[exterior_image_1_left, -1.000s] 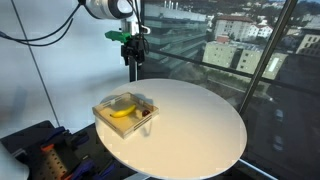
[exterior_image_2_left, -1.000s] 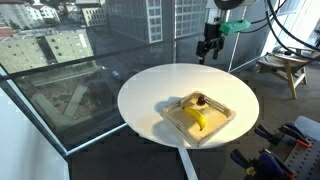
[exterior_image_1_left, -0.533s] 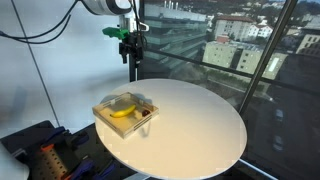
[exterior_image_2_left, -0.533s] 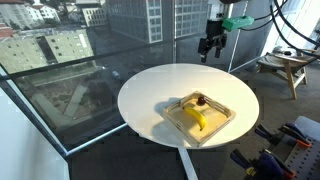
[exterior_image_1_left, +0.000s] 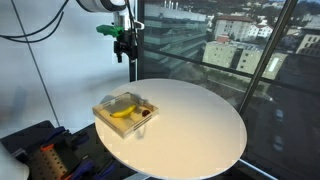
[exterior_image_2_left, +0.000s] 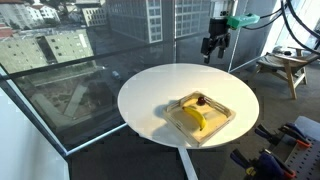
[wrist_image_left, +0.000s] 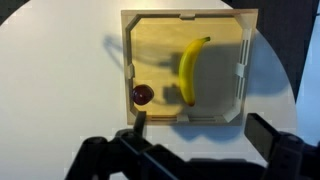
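Observation:
My gripper (exterior_image_1_left: 125, 47) hangs high in the air above the far edge of the round white table (exterior_image_1_left: 200, 130), also seen in an exterior view (exterior_image_2_left: 213, 45). Its fingers (wrist_image_left: 200, 135) are spread open with nothing between them. A shallow wooden tray (exterior_image_1_left: 104, 106) rests on the table below, holding a yellow banana (exterior_image_1_left: 121, 112) and a small dark red fruit (exterior_image_1_left: 146, 113). In the wrist view the tray (wrist_image_left: 128, 50), the banana (wrist_image_left: 189, 68) and the dark fruit (wrist_image_left: 143, 95) lie well beneath the fingers. The tray (exterior_image_2_left: 224, 124) with the banana (exterior_image_2_left: 196, 119) also shows in an exterior view.
Large windows with a city view stand behind the table. A wooden chair (exterior_image_2_left: 282, 66) stands by the window. Black equipment with orange parts (exterior_image_1_left: 45, 155) sits on the floor beside the table. A cable (exterior_image_1_left: 40, 70) hangs near the arm.
My gripper has risen slightly and drifted sideways away from the table's middle. The tray and fruit have not moved.

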